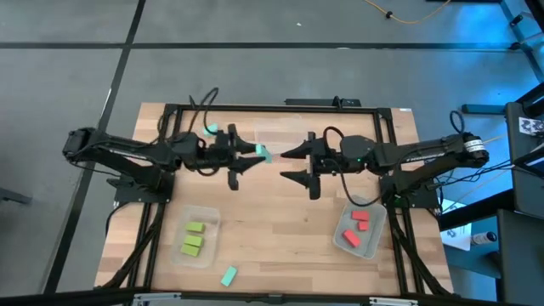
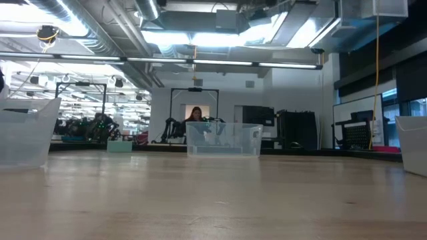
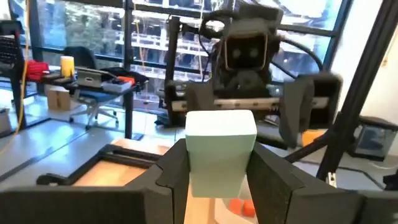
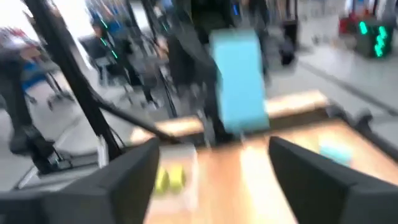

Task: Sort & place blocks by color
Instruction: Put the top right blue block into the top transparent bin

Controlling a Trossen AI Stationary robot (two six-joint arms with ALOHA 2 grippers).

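Observation:
High over the table's middle, my left gripper (image 1: 252,154) is shut on a teal block (image 1: 263,153), which shows pale between its fingers in the left wrist view (image 3: 221,146). Facing it from the right, my right gripper (image 1: 287,164) stands open just short of the block's free end (image 4: 239,78) and touches nothing. Green blocks (image 1: 193,239) lie in the near-left tub (image 1: 209,214). Red blocks (image 1: 357,223) lie in the near-right tub (image 1: 376,240). One teal block (image 1: 228,275) lies on the table near the front edge. Another teal block (image 1: 210,129) lies at the far left. My left gripper pinches the teal block's lower part (image 3: 200,169) between its two fingers (image 3: 174,177). The fingers point about level and come from the table's left. The block is lifted clear of the table, and its free end sticks out past the fingertips toward my right gripper.
A clear tub (image 2: 223,140) stands at the table's far middle (image 1: 280,132). The black frame rails (image 1: 272,107) run around the wooden table top. Bare wood (image 1: 280,238) lies between the two near tubs.

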